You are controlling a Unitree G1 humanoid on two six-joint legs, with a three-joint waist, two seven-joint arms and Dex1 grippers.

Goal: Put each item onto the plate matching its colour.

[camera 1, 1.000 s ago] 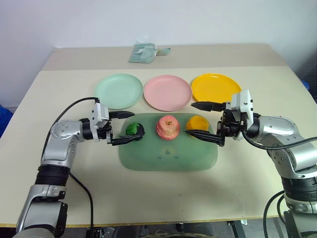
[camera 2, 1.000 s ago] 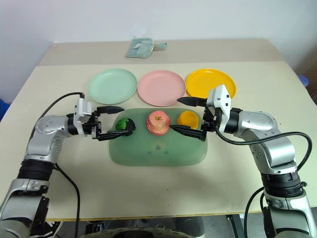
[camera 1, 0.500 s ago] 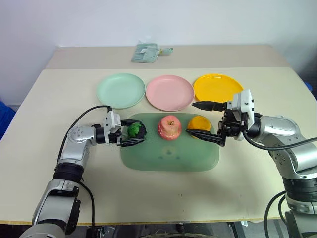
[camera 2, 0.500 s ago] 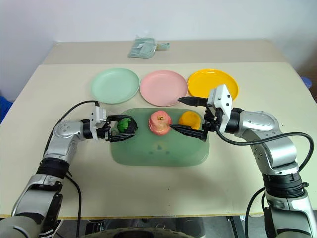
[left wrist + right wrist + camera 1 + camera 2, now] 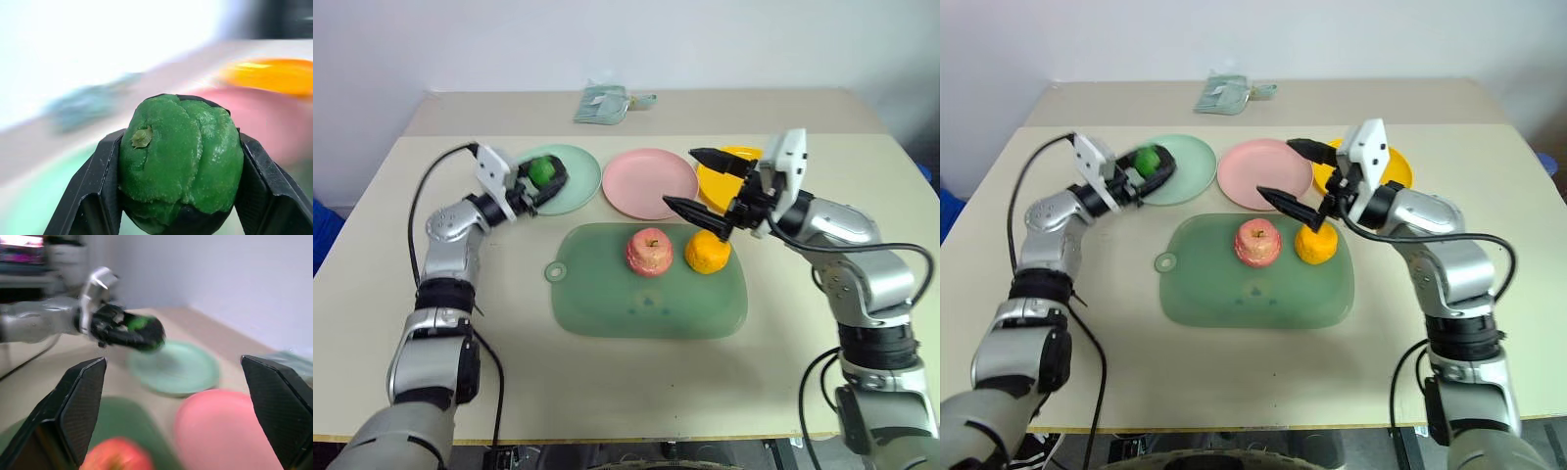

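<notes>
Green ball [image 5: 540, 170]: clamped in left gripper [image 5: 544, 177], held over green plate [image 5: 570, 180].
Apple [image 5: 648, 252]: on mat [image 5: 646, 294], centre.
Orange [image 5: 707, 252]: on mat, just right of apple.
Right gripper [image 5: 698, 183]: jaws wide apart, empty, above orange.
Pink plate [image 5: 651, 183], yellow plate [image 5: 728, 182]: behind mat, bare.

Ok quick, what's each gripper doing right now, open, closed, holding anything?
Left gripper: closed on the green ball, over the mint green plate.
Right gripper: open, holding nothing.
</notes>
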